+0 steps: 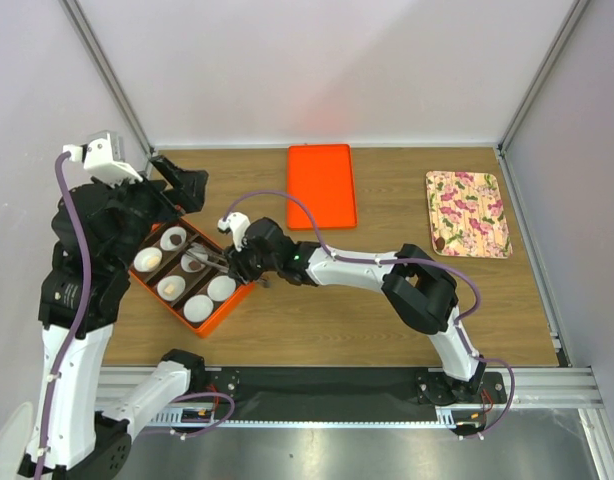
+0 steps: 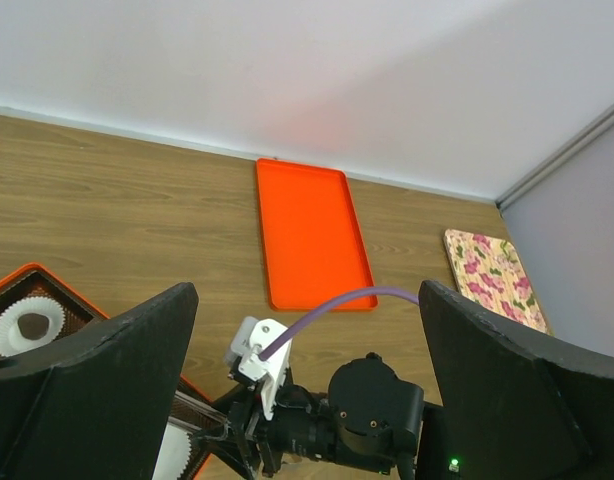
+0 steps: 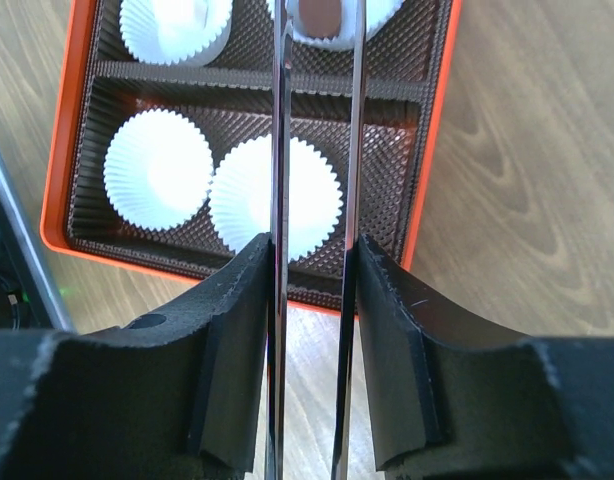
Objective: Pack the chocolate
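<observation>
Near centre of the wooden table (image 1: 337, 325): right gripper (image 3: 312, 262), jaws narrow, clamped on a pair of metal tweezers (image 3: 278, 150). Blades directed left over the orange box (image 1: 234, 308), tips above the middle row.

Inside the box: brown ribbed insert, three rows, two white paper cups (image 3: 157, 170) per row. Nearest row: both cups bare. Middle row: dark chocolate lump (image 3: 317, 12) in a cup between the tweezer tips, contact not discernible; pale tan lump (image 1: 170, 288) in the neighbouring cup. Farthest row: a second dark lump (image 2: 32, 325) and a second tan lump (image 1: 147, 260), one per cup.

Above the far corner of the box: left gripper (image 2: 307, 295), fingers (image 2: 117, 370) spread wide, holding nothing.

Beyond, well apart from the box: flat orange lid (image 1: 321, 185). Far right: floral-patterned plate (image 1: 467, 213), with a small dark spot (image 1: 439, 242) at its near left corner, too small to identify.
</observation>
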